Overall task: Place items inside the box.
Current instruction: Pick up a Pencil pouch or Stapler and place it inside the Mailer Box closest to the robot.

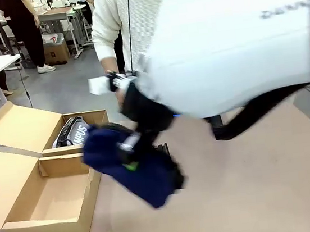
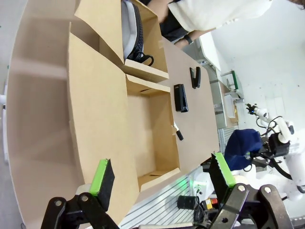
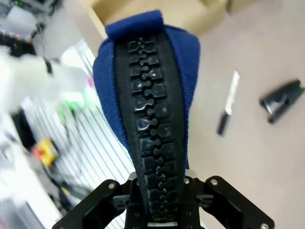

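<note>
My right gripper (image 1: pixel 132 159) is shut on the navy blue zip pouch (image 1: pixel 128 167) and holds it in the air just right of the box (image 1: pixel 46 220). In the right wrist view the pouch (image 3: pixel 151 95) rises between the fingers with its black zip facing the camera and hides the fingertips. The long shallow box (image 2: pixel 150 129) lies open, its flap lid folded back and its inside bare. My left gripper (image 2: pixel 162 174) hangs open off to the side of the box. A white marker with a black cap (image 2: pixel 177 132), a black stapler (image 2: pixel 194 78) and a flat black oblong thing (image 2: pixel 180 98) lie on the table beside the box.
A smaller cardboard box (image 1: pixel 96 118) behind the long one holds a grey-and-black bag (image 1: pixel 71 132). A person in a white top stands at the far side, one hand (image 1: pixel 108 83) holding something white over the table. Right of the boxes the tabletop (image 1: pixel 266 193) is mostly bare.
</note>
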`<state>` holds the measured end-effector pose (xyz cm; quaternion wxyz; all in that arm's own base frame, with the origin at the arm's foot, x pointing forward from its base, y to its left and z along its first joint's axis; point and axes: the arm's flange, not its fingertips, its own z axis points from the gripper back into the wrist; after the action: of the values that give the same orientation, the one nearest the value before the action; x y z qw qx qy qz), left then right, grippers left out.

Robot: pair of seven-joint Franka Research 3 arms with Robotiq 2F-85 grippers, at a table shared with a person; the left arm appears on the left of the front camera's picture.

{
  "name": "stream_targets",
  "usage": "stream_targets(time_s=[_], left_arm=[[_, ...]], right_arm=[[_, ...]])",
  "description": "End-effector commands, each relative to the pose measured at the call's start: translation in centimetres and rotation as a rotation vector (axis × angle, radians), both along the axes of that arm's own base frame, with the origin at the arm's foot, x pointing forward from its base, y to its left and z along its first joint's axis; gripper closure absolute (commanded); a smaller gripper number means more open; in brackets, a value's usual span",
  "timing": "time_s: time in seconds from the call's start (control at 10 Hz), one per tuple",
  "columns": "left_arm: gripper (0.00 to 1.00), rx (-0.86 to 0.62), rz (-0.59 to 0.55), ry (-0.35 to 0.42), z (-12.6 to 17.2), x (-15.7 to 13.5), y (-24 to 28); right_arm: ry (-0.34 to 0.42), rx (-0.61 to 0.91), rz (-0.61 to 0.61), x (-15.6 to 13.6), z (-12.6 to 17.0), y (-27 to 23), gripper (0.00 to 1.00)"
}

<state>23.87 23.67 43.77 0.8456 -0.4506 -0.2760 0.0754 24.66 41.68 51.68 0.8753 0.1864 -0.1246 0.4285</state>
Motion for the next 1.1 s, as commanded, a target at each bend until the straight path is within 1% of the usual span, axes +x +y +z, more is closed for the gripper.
stream_targets(time_s=[0.0,0.1,0.2,0.3,0.4,0.5,0.7,0.8,0.9,1.0], left_arm=[[0.00,-0.005,-0.007,-0.033,0.1,0.1,0.0],[0.00,-0.005,-0.007,-0.033,0.1,0.1,0.0],[0.00,-0.005,-0.007,-0.033,0.1,0.1,0.0],[0.00,-0.005,-0.007,-0.033,0.1,0.1,0.0],[0.00,-0.005,-0.007,-0.033,0.1,0.1,0.0],[0.00,-0.005,-0.007,-0.033,0.1,0.1,0.0],[0.00,-0.005,-0.007,-0.033,0.1,0.1,0.0],[0.00,-0.005,-0.007,-0.033,0.1,0.1,0.0],[0.00,-0.005,-0.007,-0.033,0.1,0.1,0.0],[0.00,-0.005,-0.007,-0.033,0.1,0.1,0.0]], right_arm=[[0.111,0.093,-0.245,2.4,0.0,9.1,0.91],[0.201,0.102,-0.355,3.9,-0.9,13.4,0.91],[0.325,0.077,-0.439,4.9,-1.8,16.4,0.91],[0.356,0.088,-0.466,5.7,-2.2,18.2,0.91],[0.304,0.072,-0.471,6.0,-2.2,17.9,0.91],[0.318,0.075,-0.414,5.0,-3.6,13.8,0.91],[0.318,0.075,-0.414,5.0,-3.6,13.8,0.91],[0.339,0.071,-0.452,6.3,-4.5,15.7,0.91],[0.314,0.111,-0.526,7.0,-4.9,17.7,0.91],[0.327,0.146,-0.581,7.5,-5.1,19.5,0.91]])
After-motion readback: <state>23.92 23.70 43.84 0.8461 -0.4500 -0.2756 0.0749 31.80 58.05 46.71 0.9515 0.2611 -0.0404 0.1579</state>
